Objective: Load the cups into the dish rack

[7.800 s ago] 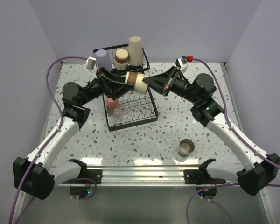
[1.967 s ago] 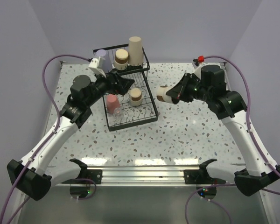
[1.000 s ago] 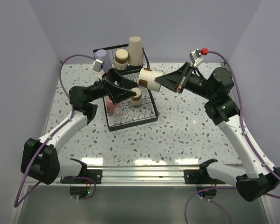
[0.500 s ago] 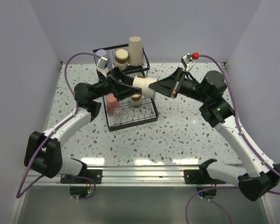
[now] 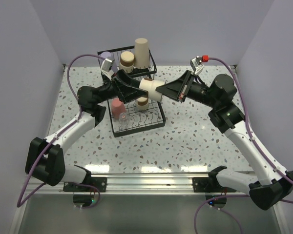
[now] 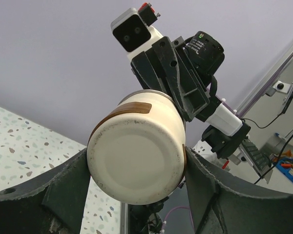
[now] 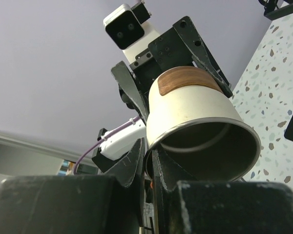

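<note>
Left of the dish rack (image 5: 136,130) the counter (image 5: 78,87) carries nothing of the task; the work is in the air above the rack's lower tray. The left end effector (image 5: 132,90) reaches over the rack. In the left wrist view its fingers (image 6: 63,190) stand apart on both sides of the closed bottom of the tan cup (image 5: 150,89), and they are closed on its wall. The cup lies on its side above the rack, just in front of the raised upper basket (image 5: 129,68). The right end effector (image 5: 163,91) comes from the rack's right side and is clamped on the cup's rim. In the right wrist view one finger (image 7: 136,161) is outside the wall and the other inside.

This looks like a handover. To do it well, the left fingers should sit squarely on the cup's body, near the brown band and not at the rounded bottom edge. The right end effector should let go only when that grip is firm, because a dropped cup would fall on the tan cup (image 5: 142,101) in the tray below.

Two seconds earlier the right arm held the cup just right of the rack. One second ago the cup was a little farther right, and the left end effector was to the left of it. In the last half second almost nothing changed.
</note>
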`<state>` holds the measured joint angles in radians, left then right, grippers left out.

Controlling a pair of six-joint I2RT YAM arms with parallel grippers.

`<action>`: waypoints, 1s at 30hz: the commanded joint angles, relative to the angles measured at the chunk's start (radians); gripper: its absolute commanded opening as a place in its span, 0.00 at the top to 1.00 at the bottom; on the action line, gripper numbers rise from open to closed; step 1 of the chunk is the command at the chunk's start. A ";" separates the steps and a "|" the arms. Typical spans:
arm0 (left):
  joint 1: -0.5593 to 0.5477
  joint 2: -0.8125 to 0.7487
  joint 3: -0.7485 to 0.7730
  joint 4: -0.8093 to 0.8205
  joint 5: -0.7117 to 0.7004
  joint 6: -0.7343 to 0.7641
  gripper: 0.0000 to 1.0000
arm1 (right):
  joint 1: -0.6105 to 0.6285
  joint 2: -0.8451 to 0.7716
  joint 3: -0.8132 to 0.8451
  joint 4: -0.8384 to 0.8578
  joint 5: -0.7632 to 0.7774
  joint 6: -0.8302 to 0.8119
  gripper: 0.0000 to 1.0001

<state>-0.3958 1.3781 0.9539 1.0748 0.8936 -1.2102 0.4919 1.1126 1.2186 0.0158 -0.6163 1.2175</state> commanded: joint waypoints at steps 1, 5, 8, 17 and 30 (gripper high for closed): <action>-0.008 -0.019 0.036 0.010 -0.042 0.028 0.95 | 0.016 -0.011 0.007 0.006 -0.026 -0.016 1.00; -0.008 -0.036 0.034 -0.064 -0.051 0.076 1.00 | 0.016 -0.011 0.038 -0.121 -0.008 -0.073 0.53; -0.008 -0.057 0.042 -0.154 -0.064 0.133 1.00 | 0.016 -0.011 0.120 -0.320 0.041 -0.196 0.15; -0.020 -0.113 0.204 -0.989 -0.269 0.720 1.00 | 0.017 -0.083 0.289 -0.822 0.369 -0.522 0.02; -0.218 0.048 0.261 -1.311 -0.746 0.951 1.00 | 0.016 -0.155 0.239 -1.016 0.490 -0.581 0.02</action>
<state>-0.5892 1.4166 1.1931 -0.1917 0.2958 -0.3187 0.5068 0.9600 1.4616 -0.9463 -0.1753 0.6662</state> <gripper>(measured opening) 0.726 0.983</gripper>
